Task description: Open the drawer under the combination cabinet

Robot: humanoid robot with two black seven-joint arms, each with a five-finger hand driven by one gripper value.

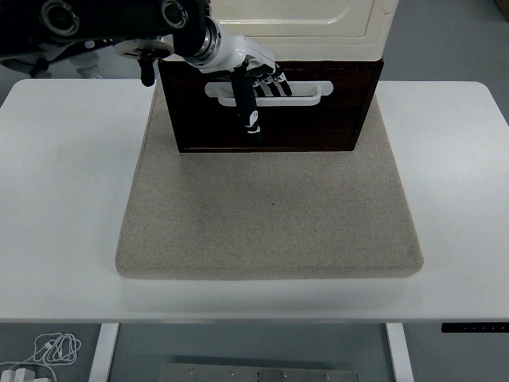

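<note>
Drawer [310, 123] first: its dark brown front sits at the far middle of the scene, directly beneath the cream cabinet [298, 17], and it looks shut or very nearly so, its face close under the cabinet's front edge. A long white handle [306, 91] runs across the upper part of that front, a flat loop with a slot that fingers can hook into, which is presumably why the grasp goes there rather than on the plain wood below.

Reaching in from the upper left, the left hand [253, 83] is at the handle's left half. Its four fingers [274, 79] are curled down into the slot, hooked over the bar, while the thumb [248, 111] hangs straight down over the drawer face outside the grip. That hooked hold suits a straight pull toward the near edge; the pull itself seems not yet under way.

Cabinet and drawer stand at the back of a grey felt mat [270, 207], which spreads forward over the white tabletop [64, 191]. The bare stretch of mat in front gives the drawer room to slide out. The right arm does not appear anywhere.
</note>
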